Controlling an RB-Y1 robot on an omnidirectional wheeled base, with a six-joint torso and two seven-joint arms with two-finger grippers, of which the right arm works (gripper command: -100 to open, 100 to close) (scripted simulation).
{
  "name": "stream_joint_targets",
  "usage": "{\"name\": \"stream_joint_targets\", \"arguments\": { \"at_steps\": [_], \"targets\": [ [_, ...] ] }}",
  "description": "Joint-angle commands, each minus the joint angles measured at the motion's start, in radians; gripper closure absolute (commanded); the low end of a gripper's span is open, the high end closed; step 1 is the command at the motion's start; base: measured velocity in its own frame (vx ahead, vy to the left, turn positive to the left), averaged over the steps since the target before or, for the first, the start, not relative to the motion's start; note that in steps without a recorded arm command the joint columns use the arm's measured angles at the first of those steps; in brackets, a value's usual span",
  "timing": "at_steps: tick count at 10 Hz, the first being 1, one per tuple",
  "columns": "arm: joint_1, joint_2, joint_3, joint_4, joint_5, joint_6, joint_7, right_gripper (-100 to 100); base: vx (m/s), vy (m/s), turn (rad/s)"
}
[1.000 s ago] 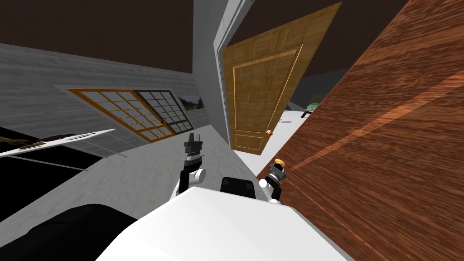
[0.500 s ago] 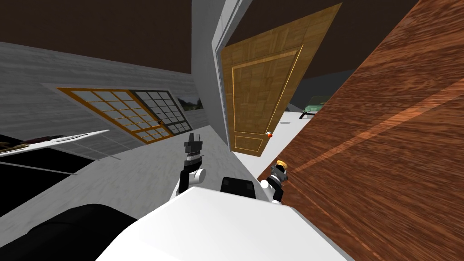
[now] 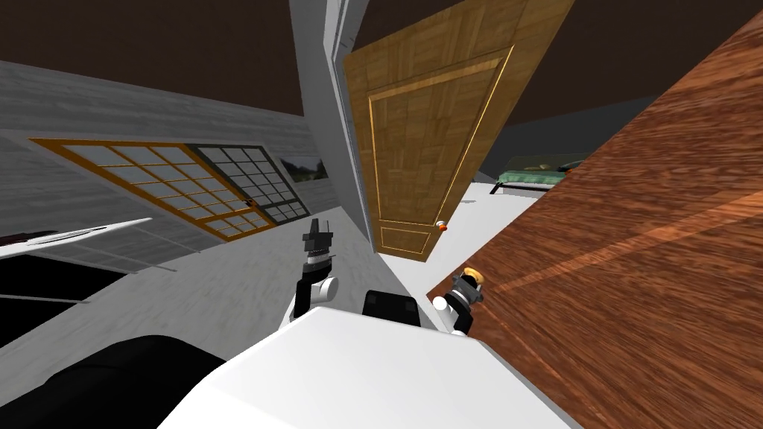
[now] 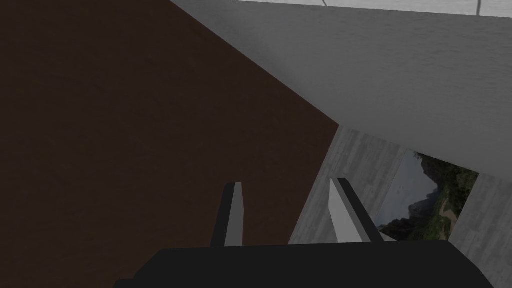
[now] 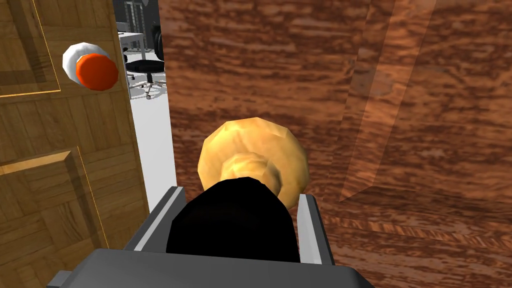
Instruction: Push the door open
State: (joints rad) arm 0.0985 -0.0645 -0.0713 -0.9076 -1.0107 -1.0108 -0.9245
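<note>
Right gripper (image 5: 237, 197) clamped on the knob (image 5: 252, 150), red-brown door (image 5: 400, 100) ajar at 3 o'clock. It's the pushing step; next, drive it toward 2 o'clock. Left gripper (image 4: 286, 182) spread, idle.

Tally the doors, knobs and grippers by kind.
Doors: 2 (reddish-brown door, light wood door)
Knobs: 2 (gold-and-black knob, orange knob)
Grippers: 2 (left gripper, open; right gripper, shut on the gold-and-black knob)
Total: 6
</note>
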Motion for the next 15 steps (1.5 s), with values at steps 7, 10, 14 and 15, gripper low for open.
{"name": "stream_joint_targets", "arguments": {
  "at_steps": [7,10,14,15],
  "targets": [
    [0.013,-0.013,-0.097,-0.017,-0.080,-0.028,0.030,100,0.189,-0.102,-0.060],
    [0.016,-0.009,-0.125,-0.016,-0.103,-0.037,0.035,100,0.161,-0.090,-0.052],
    [0.018,0.000,-0.154,-0.015,-0.128,-0.046,0.041,100,0.165,-0.061,-0.057],
    [0.019,0.004,-0.161,-0.015,-0.135,-0.048,0.042,100,0.179,-0.063,-0.054]
  ]
}}
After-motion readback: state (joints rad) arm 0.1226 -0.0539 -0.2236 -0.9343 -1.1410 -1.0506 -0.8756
